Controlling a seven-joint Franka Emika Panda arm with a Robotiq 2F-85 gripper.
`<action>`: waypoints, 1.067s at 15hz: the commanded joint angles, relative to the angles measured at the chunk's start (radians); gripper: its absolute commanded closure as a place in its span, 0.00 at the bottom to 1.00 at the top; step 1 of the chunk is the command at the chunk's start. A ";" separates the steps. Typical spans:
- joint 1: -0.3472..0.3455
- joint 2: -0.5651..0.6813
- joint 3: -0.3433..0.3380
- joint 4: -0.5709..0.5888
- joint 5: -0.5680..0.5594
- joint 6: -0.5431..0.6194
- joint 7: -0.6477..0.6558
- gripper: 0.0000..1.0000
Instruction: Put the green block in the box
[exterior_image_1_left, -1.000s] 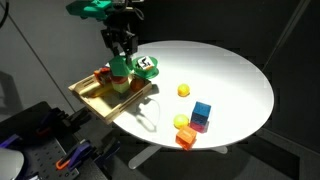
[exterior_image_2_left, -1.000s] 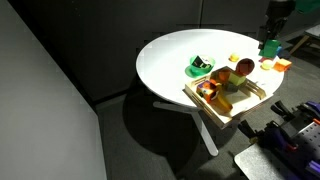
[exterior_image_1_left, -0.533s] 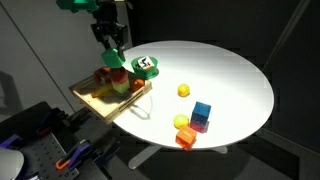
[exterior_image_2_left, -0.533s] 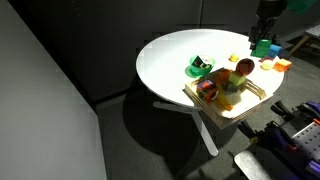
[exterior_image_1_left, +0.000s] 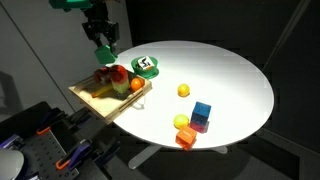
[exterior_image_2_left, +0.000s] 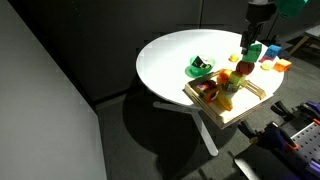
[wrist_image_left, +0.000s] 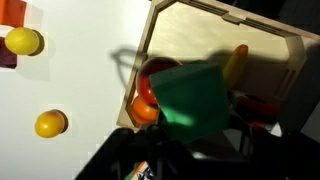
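My gripper is shut on the green block and holds it in the air above the box, a shallow tan wooden tray at the table's edge. In an exterior view the gripper holds the block above the box. In the wrist view the green block fills the middle, with the box below it. Red, orange and yellow toys lie in the box.
The round white table carries a round green-rimmed object, a yellow ball, a blue cube, and magenta, yellow and orange pieces near the front edge. Two yellow balls show in the wrist view.
My gripper has lifted the green block and carried it further over the box, away from the table's middle.
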 joint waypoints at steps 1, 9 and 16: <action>0.022 0.014 0.026 0.017 -0.007 -0.021 0.028 0.67; 0.061 0.115 0.075 0.058 -0.011 -0.032 0.062 0.67; 0.078 0.211 0.091 0.099 -0.016 -0.048 0.063 0.67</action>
